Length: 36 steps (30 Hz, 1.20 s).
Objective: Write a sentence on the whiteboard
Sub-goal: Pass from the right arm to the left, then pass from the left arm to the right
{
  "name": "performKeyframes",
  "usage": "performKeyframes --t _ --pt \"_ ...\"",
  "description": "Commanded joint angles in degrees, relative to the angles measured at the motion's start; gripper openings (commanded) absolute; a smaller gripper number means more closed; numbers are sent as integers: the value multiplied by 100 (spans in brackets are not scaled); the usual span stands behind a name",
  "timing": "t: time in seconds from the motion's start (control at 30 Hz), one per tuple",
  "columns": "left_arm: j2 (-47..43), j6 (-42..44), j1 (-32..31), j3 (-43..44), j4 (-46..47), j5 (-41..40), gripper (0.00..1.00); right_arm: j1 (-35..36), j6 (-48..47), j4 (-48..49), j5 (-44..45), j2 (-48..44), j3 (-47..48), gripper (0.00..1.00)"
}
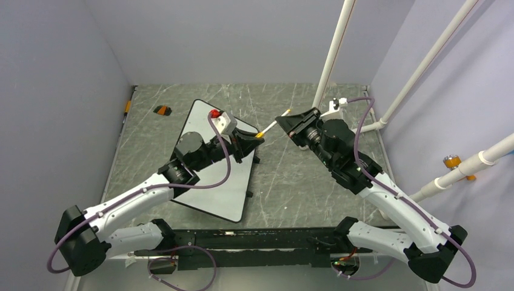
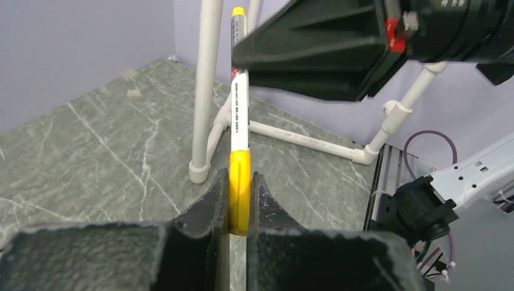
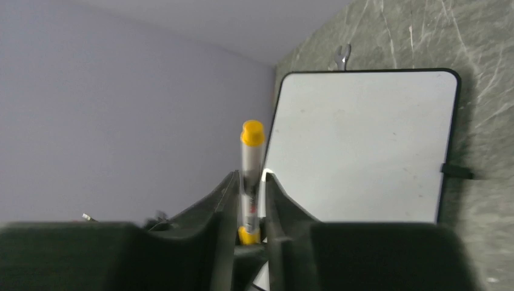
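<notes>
The whiteboard (image 1: 209, 197) lies flat left of centre, my left arm reaching across it; in the right wrist view the whiteboard (image 3: 363, 145) is bare white, and no sentence shows on it. A white marker (image 1: 273, 124) hangs in the air between both grippers. My left gripper (image 1: 256, 137) is shut on its yellow cap (image 2: 240, 188), jaws tight on both sides (image 2: 240, 179). My right gripper (image 1: 285, 121) is opening around the white barrel (image 3: 249, 176), and the marker's yellow tail end (image 3: 252, 132) sticks out past the fingers. In the left wrist view the barrel (image 2: 240, 103) runs up into the black right gripper (image 2: 315, 48).
A white pipe frame (image 1: 330, 54) stands on the table at the back right, its foot close behind the marker (image 2: 199, 170). A small orange and black object (image 1: 162, 110) lies at the back left. A black clip (image 3: 456, 171) sits on one edge of the board.
</notes>
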Motion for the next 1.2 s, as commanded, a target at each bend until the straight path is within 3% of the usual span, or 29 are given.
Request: performKeyframes --t 0.0,0.03,0.1,0.2,0.37,0.53,0.6,0.67,0.77,0.9,1.17 --pt "-313 568 -63 781 -1061 136 0 100 -657 260 -811 -187 -151 47" --pt "-315 639 -57 995 -1542 130 0 100 -896 320 -870 -232 -150 64" --pt "-320 718 -27 1452 -2316 130 0 93 -1490 187 -1090 -200 90 84" --pt "-409 795 26 1942 -3192 131 0 83 -2373 -242 -1464 -44 648 94" --pt "-367 909 381 2808 -4345 549 0 79 -3286 -41 -1593 -281 688 100" --pt "-138 1113 876 3352 -5141 1456 0 73 -4039 95 -2479 -332 753 99" --pt "-163 1168 936 3353 -5268 1424 0 31 -4184 -61 -2792 -235 894 99" --pt "-158 1192 1064 3400 -5515 1598 0 -136 -4170 -101 -3298 -116 1001 99" --pt "-193 1233 1303 3371 -5472 2648 0 -533 -3960 317 -4291 -119 840 99" --pt "-314 1272 1493 3300 -5369 3149 0 -1274 -3416 974 -5668 -140 577 97" --pt "-447 1206 1756 3204 -5084 4343 0 -1547 -2686 2142 -6840 118 432 95"
